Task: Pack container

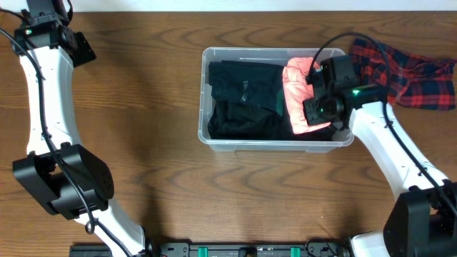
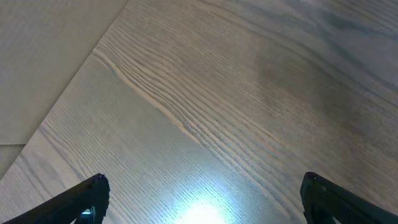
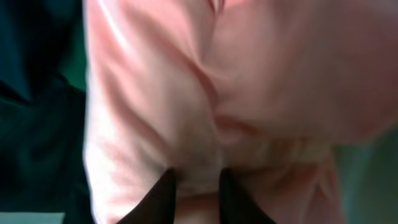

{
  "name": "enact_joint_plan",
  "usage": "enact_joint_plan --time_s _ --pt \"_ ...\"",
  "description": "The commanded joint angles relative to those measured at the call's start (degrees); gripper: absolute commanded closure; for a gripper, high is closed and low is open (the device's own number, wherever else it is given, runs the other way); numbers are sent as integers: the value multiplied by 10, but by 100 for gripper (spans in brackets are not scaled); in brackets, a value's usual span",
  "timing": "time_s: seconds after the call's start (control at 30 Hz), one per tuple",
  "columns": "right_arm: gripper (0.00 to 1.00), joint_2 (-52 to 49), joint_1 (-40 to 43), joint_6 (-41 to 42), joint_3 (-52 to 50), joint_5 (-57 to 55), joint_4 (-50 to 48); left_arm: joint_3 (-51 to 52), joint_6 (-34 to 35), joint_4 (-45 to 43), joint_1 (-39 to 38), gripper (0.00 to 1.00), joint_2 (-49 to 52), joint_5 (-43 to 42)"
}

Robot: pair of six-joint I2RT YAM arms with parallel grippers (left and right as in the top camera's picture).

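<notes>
Roughly right of centre on the bench (image 1: 143, 107), the container (image 1: 271, 145) lies long axis left-to-right, open side up, with dark clothes (image 1: 243, 100) filling its left part. The right end effector (image 3: 196, 194) hovers part open over a pink garment (image 3: 249, 81) by the right wall — a plaid cloth (image 1: 414, 71) lies just outside. The left end effector (image 2: 205, 199) — fingers spread wide — hovers over wood, well apart.

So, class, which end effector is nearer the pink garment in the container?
Right. The right end effector hovers part open over the pink garment inside the container; the left end effector hangs open over the table, far from the container.
</notes>
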State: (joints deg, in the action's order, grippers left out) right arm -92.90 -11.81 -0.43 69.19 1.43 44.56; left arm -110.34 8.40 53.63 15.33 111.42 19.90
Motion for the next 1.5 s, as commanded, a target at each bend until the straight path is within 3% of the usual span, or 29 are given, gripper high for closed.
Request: enact_joint_plan --time_s 0.0,0.2,0.77,0.87,1.07,1.47 --pt "76 5 -1 6 52 -1 20 0 1 2 1 2 3 7" --pt "59 7 -1 6 70 -1 11 0 1 2 1 2 3 7" --pt "57 6 10 6 49 -37 -15 0 1 2 1 2 3 7" --pt "54 6 11 6 18 -46 -45 0 1 2 1 2 3 7" --pt "36 6 11 6 -24 -44 -71 0 1 2 1 2 3 7" --pt "32 61 11 12 62 -45 -46 0 1 2 1 2 3 7"
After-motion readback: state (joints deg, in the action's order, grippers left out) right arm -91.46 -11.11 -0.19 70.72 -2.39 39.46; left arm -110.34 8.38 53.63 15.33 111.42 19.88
